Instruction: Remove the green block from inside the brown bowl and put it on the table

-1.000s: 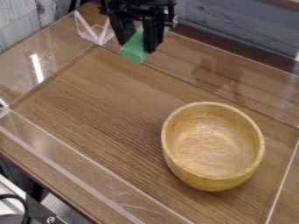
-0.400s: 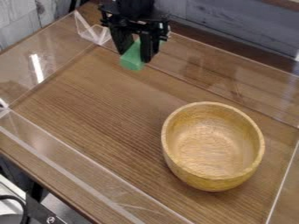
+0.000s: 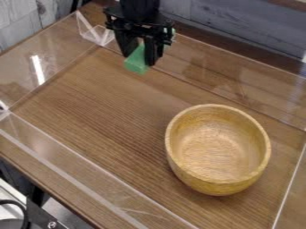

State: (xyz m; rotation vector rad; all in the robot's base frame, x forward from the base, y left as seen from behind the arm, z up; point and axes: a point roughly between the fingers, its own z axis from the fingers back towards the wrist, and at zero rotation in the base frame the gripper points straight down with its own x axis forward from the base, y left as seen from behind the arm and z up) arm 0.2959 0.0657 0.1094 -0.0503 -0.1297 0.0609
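Camera view from the front, high up: the table is a wide brown wood-grain top, fenced along its edges by clear glossy plastic walls that catch glare. Most of the surface lies bare, with broad open room across the left and middle. The brown bowl sits toward the right and near side, close to the right-hand wall, upright, its thick rim and grain plain to see; nothing lies inside it. Well apart from it, at the far left of the table, the black claw hangs pointing downward, closed on the green block, which sticks out below the fingers, just above the wood near the far wall. No writing can be read anywhere.
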